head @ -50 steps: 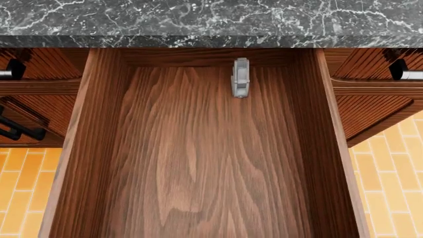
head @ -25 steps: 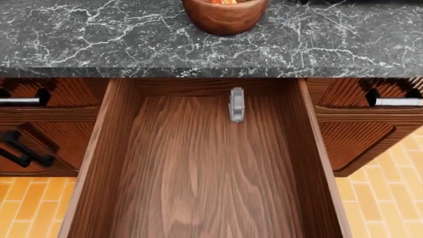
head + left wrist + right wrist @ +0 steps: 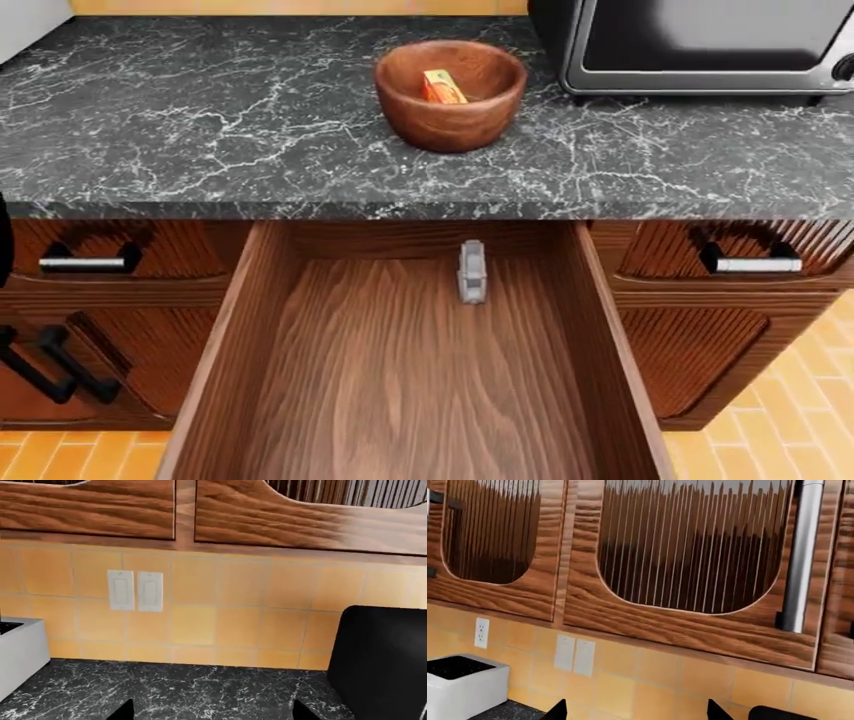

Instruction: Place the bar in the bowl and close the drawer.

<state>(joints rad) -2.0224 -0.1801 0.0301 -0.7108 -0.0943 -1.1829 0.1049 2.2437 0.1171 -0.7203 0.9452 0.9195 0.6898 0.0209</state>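
Left wrist view — left hand (image 3: 212,714) spread, empty

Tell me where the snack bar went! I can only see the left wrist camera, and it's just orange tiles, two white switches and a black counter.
Observer: The head view shows the bar lying inside the bowl, which stands on the counter.
Operator: Yay! So what's left to do?
Observer: The drawer under the counter's edge stands wide open, straight below the bowl.
Operator: Is anything hiding in it?
Observer: Only a small grey metal piece at the back wall; the rest of the drawer floor shows bare wood.
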